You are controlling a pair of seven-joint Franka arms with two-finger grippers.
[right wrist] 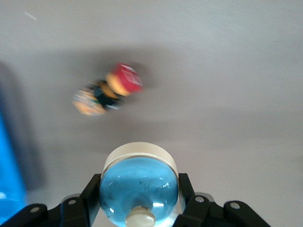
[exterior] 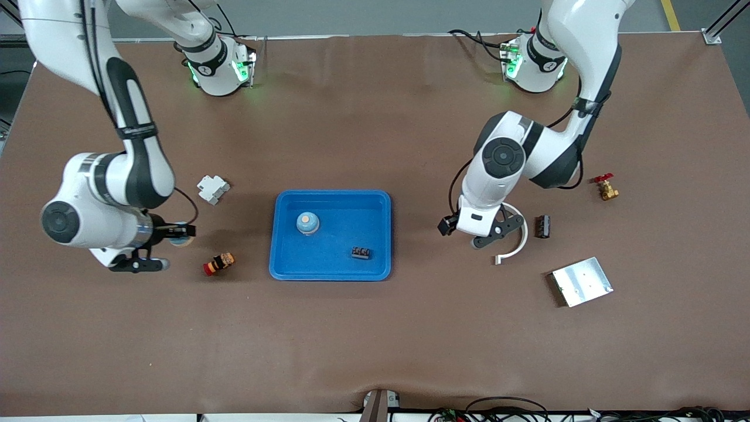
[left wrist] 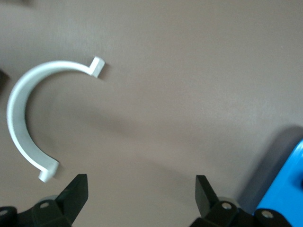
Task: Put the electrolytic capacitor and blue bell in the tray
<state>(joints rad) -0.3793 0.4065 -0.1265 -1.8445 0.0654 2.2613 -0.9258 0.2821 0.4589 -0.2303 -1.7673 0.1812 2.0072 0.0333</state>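
My right gripper (exterior: 180, 232) (right wrist: 138, 201) is shut on a blue bell (right wrist: 138, 182), a clear blue dome with a cream base and button. It is held above the table toward the right arm's end, apart from the tray. The bright blue tray (exterior: 375, 202) holds another blue bell (exterior: 307, 223) and a small black block (exterior: 361, 252). A dark, striped cylinder, seemingly the electrolytic capacitor (exterior: 542, 227), lies on the table toward the left arm's end. My left gripper (exterior: 498, 231) (left wrist: 142, 189) stands open and empty between the tray and that cylinder.
A white curved strip (exterior: 515, 237) (left wrist: 21, 118) lies under the left gripper. A silver plate (exterior: 581, 281) and a brass valve (exterior: 606, 189) lie toward the left arm's end. Close to the right gripper are a white clip (exterior: 212, 189) and a red-capped part (exterior: 218, 264) (right wrist: 108, 90).
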